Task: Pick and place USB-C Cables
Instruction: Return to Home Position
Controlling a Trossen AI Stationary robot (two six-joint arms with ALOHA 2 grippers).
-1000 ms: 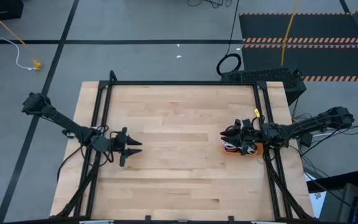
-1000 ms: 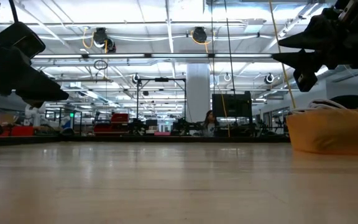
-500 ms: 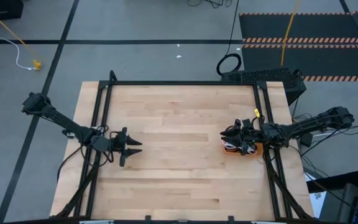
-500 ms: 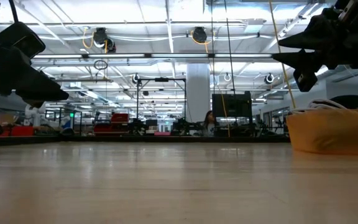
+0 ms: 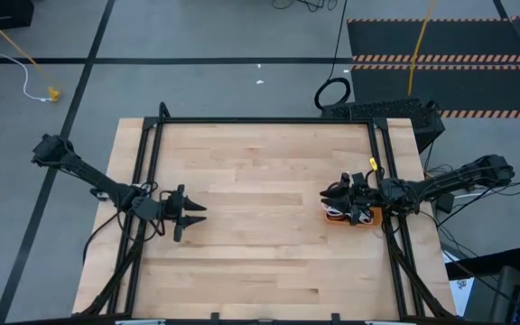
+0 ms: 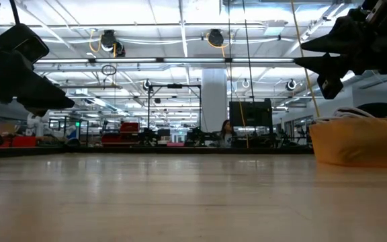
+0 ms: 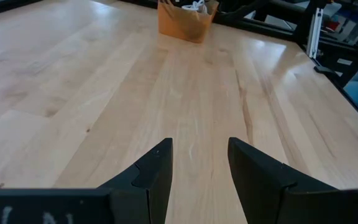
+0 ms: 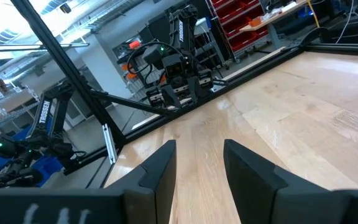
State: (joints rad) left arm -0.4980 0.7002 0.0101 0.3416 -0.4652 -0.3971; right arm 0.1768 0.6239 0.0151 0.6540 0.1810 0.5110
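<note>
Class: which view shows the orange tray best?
The low view: the orange tray stands large, its side wall unobstructed, white cable above the rim. In the high view the right tool covers most of it; the left wrist view shows it far off; the right wrist view misses it.

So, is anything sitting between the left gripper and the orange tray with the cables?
Nothing visible. The table between the open left gripper and the orange tray is bare wood, seen both from above and from the left wrist. The cables lie in the tray, and the open right gripper hangs just above it.
</note>
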